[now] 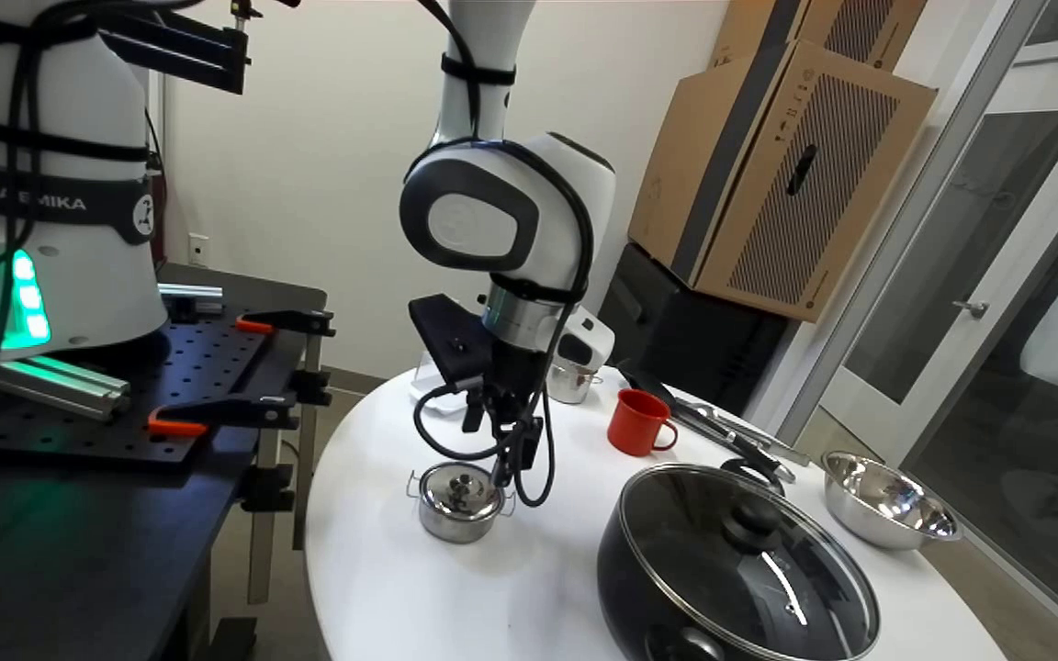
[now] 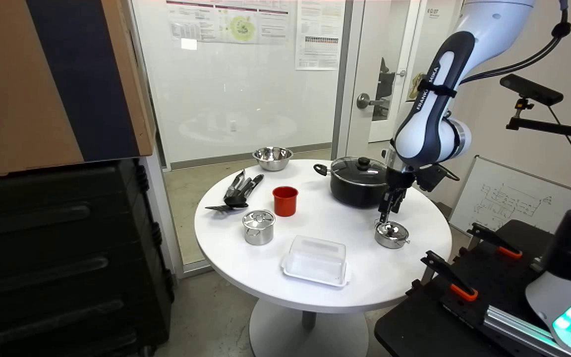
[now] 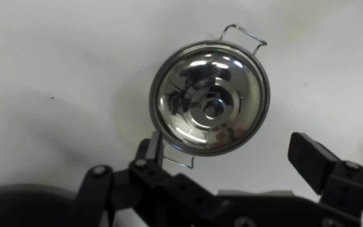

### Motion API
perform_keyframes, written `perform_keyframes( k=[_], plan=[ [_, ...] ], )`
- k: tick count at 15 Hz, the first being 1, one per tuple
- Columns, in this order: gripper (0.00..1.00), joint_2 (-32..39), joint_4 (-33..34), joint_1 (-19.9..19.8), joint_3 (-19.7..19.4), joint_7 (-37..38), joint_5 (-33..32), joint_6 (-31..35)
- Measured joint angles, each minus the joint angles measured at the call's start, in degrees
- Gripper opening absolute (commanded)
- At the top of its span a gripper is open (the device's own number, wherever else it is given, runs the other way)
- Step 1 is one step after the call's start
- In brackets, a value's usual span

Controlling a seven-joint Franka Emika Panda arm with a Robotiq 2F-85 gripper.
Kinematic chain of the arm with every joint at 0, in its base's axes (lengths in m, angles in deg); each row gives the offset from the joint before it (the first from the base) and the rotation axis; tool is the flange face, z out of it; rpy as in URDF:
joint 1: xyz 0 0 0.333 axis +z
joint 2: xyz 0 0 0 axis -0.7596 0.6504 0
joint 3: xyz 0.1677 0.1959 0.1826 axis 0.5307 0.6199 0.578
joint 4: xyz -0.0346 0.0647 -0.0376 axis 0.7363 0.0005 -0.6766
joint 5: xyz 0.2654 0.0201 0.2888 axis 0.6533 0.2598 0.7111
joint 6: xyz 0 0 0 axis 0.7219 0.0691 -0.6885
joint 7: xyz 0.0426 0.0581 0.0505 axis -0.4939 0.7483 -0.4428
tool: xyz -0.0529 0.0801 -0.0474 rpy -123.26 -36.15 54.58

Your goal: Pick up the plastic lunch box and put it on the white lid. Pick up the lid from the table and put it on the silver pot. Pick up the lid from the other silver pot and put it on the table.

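Note:
The plastic lunch box point(image 2: 315, 255) rests on the white lid point(image 2: 347, 275) near the edge of the table point(image 2: 265, 270). Beyond it stands the silver pot point(image 2: 259, 237), topped by a lid point(image 2: 258, 218). The other silver pot point(image 1: 457, 531) also wears its shiny lid point(image 3: 187, 82), with wire handles at both sides. My gripper point(image 3: 228, 151) is open, pointing down over this pot's rim, with nothing held. In the wrist view its left finger point(image 3: 153, 148) overlaps the rim beside a handle, while the right finger point(image 3: 307, 157) stands well away. Whether the left one touches cannot be told.
A big black pan point(image 2: 357, 191) with a glass lid stands close to the gripper. The red mug point(image 2: 285, 202) sits beside the silver pot. Black utensils point(image 2: 238, 193) and a steel bowl point(image 2: 272, 158) lie farther along the table.

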Motion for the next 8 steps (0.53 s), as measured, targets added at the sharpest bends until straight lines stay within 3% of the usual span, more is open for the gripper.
perform_keyframes(
  k=[8],
  plan=[
    [1.00, 2.6, 1.5, 7.8, -6.3, 4.5, 0.0, 0.1]
  ],
)
